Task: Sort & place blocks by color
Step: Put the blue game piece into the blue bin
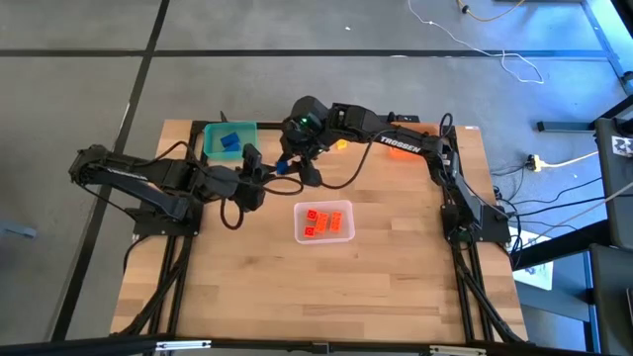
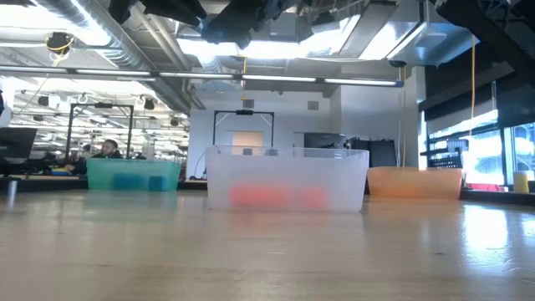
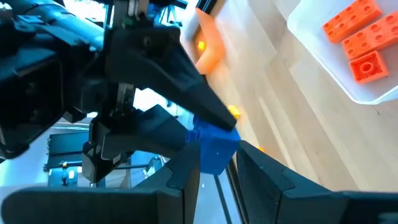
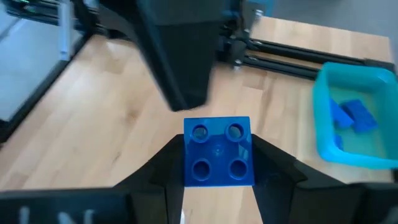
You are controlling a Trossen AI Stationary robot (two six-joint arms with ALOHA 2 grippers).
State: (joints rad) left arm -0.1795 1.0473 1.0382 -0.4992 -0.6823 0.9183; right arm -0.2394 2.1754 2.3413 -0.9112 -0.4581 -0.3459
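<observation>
While both dark arms reach toward each other above the far middle of the wooden table (image 1: 396,287), the right gripper (image 4: 217,163) holds a small blue studded plastic brick (image 4: 218,151) between its two partly closed fingers, raised off the wood. The left gripper (image 3: 216,163) meets it from the other side — its fingers flank the same brick, though whether they press on it I cannot tell. Just beside the pair sits the teal rectangular bin (image 1: 213,144) with blue bricks (image 1: 230,141) inside; nearer the front stands the clear plastic bin (image 1: 299,223) of red-orange bricks (image 1: 325,222) — and the orange bin (image 1: 410,156) lies under the right arm.
</observation>
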